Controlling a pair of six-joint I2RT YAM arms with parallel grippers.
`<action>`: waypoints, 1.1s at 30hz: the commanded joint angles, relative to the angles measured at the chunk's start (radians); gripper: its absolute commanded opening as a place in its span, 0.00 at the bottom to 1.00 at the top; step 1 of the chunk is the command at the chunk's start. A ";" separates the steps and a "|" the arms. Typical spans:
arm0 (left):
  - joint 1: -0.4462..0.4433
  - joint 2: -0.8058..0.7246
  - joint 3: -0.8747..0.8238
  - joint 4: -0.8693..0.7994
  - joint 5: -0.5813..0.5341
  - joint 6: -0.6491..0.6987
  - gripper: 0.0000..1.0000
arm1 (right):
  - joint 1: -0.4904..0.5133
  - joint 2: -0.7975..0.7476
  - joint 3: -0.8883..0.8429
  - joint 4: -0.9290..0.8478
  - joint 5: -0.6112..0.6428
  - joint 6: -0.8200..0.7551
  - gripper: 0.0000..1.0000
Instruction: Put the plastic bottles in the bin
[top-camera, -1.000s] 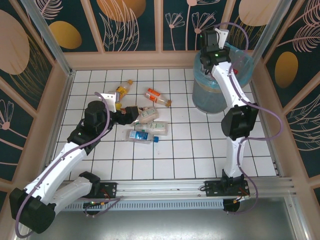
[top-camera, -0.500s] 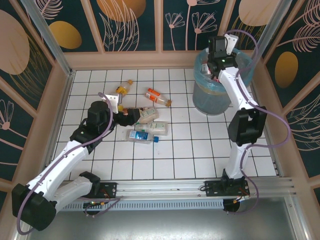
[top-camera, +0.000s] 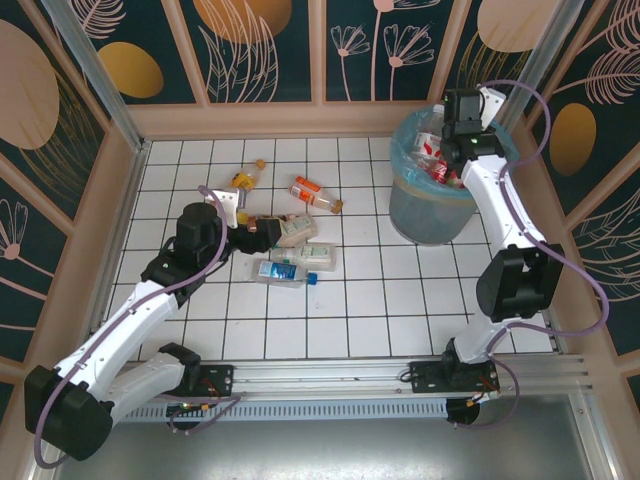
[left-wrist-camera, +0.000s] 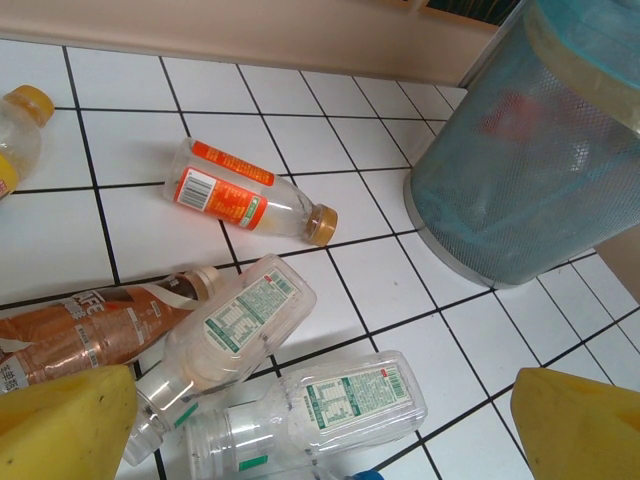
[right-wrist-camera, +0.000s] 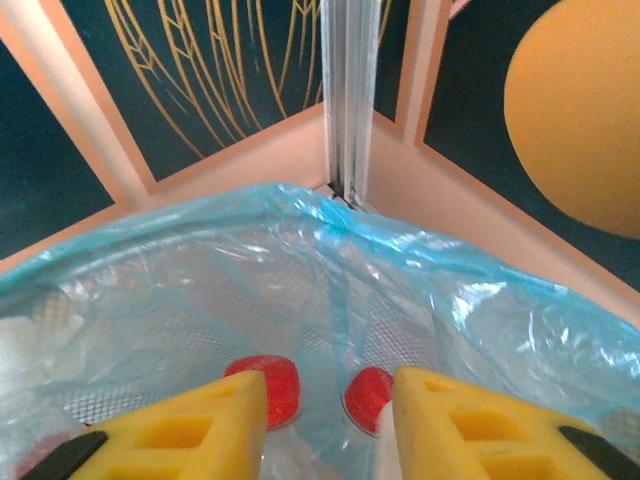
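Note:
Several plastic bottles lie in a loose pile on the white tiles: an orange-labelled one, a brown one, two clear ones with green labels, and a yellow-capped one. My left gripper hovers wide open well above the pile, touching nothing. The bin, lined with a blue bag, stands at the back right. Over its mouth my right gripper has its jaws parted, and red-capped bottles lie in the bag below.
A raised tan wall runs behind the tiles, with metal posts at the corners. A blue-capped bottle lies nearest the arms. Bare tiles stretch between the pile and the bin and toward the front rail.
The right arm has swung rightward across the bin's mouth and its jaws have widened. The left arm has barely moved over the pile.

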 joint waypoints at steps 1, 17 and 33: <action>-0.002 -0.004 0.010 0.027 -0.006 0.008 0.96 | 0.005 -0.007 0.072 0.017 -0.040 0.020 0.43; -0.003 -0.039 0.125 -0.172 -0.277 0.009 0.96 | 0.412 -0.234 -0.102 0.316 -0.205 -0.187 0.60; 0.035 -0.040 0.048 -0.259 -0.346 -0.107 0.97 | 0.679 -0.096 -0.506 0.473 -0.933 -0.546 0.70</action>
